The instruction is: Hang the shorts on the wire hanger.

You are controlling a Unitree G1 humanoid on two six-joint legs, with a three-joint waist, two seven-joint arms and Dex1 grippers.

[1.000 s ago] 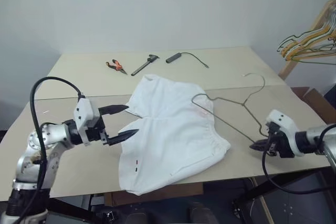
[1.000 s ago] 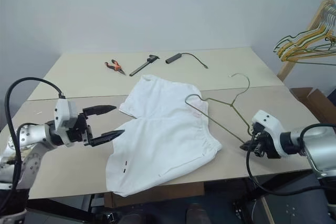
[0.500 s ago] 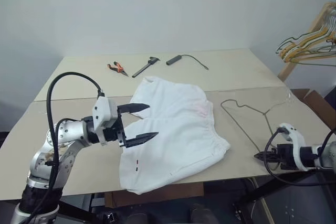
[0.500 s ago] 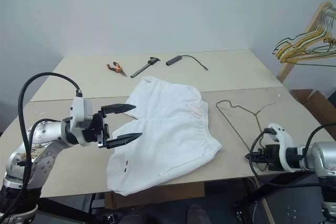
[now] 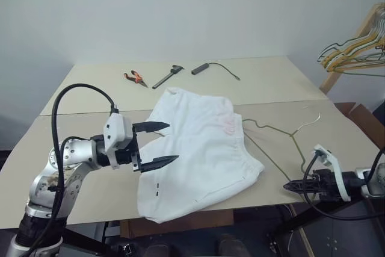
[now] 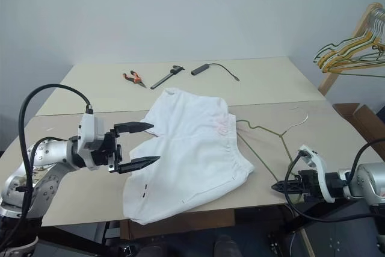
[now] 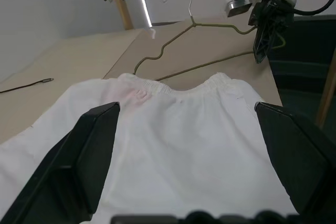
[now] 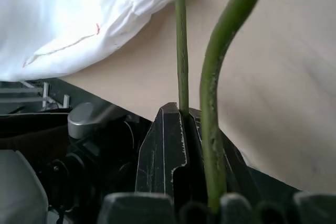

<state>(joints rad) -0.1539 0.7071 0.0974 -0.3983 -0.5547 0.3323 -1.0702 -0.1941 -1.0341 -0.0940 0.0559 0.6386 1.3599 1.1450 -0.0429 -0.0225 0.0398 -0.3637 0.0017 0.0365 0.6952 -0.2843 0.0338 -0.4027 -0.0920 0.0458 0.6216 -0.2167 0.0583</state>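
Workshop-like test room — bare table (image 5: 271,82) with pliers (image 5: 133,77), hand tool (image 5: 166,75), plain wall (image 5: 180,10).

Head pair looks forward and down over the desk (image 5: 90,88), sharing the whole top. Left wrist camera faces across the shorts (image 7: 173,129); right wrist camera sits close along the wire hanger (image 8: 181,40).

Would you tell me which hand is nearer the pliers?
Left. The left hand hovers open over the shorts, nearer the pliers; the right hand is at the table's near right edge.
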